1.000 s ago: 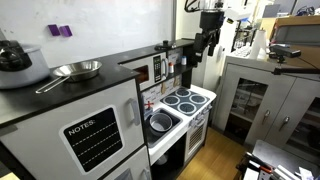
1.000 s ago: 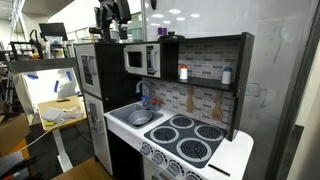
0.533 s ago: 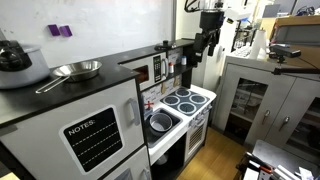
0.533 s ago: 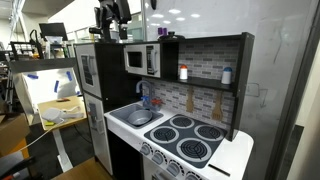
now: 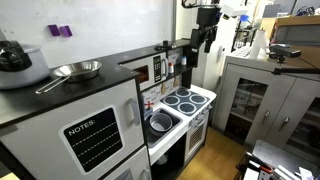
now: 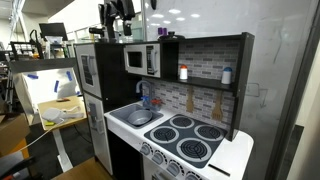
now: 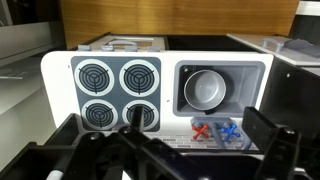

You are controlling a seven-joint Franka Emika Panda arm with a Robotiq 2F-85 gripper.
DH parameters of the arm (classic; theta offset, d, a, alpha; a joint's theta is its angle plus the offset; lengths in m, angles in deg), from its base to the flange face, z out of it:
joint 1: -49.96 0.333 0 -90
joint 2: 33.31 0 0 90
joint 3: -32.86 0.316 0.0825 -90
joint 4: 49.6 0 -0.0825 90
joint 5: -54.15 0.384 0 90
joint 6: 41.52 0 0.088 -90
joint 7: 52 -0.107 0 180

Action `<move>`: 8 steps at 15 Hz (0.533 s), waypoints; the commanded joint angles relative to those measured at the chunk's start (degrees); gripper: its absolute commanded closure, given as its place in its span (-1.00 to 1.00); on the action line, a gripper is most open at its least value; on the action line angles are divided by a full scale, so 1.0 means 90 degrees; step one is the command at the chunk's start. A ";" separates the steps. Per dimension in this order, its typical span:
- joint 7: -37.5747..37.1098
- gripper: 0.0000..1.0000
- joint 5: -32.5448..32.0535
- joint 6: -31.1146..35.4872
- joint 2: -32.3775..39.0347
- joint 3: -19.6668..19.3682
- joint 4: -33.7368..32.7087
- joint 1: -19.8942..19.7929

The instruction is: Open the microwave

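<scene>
The toy microwave (image 5: 150,70) sits under the top shelf of the play kitchen. It has a white-framed door with a dark window, and the door is shut in both exterior views (image 6: 141,59). My gripper (image 5: 205,40) hangs in the air above the kitchen's top, apart from the microwave, and also shows in an exterior view (image 6: 113,30). In the wrist view the gripper (image 7: 165,150) is open and empty and looks down on the stove top and sink. The microwave door is hidden in the wrist view.
Four burners (image 7: 112,92) and a sink holding a metal bowl (image 7: 205,90) lie below the gripper. A white door with a "NOTES" chalkboard (image 5: 95,135), a pan (image 5: 75,70) and a pot (image 5: 15,60) are on the fridge side. A grey cabinet (image 5: 260,95) stands beside the kitchen.
My gripper has risen a little above the kitchen top. The microwave door has not moved.
</scene>
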 commanded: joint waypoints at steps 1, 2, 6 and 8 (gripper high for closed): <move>-0.0022 -1.00 0.0461 -0.0129 0.0402 -0.0035 -0.0451 -0.0086; -0.0058 -1.00 0.0611 -0.0157 0.0482 -0.0064 -0.0518 -0.0096; -0.0378 -1.00 0.1271 -0.0210 0.0726 -0.0242 -0.0618 -0.0234; -0.0494 -1.00 0.1557 -0.0187 0.0779 -0.0334 -0.0578 -0.0338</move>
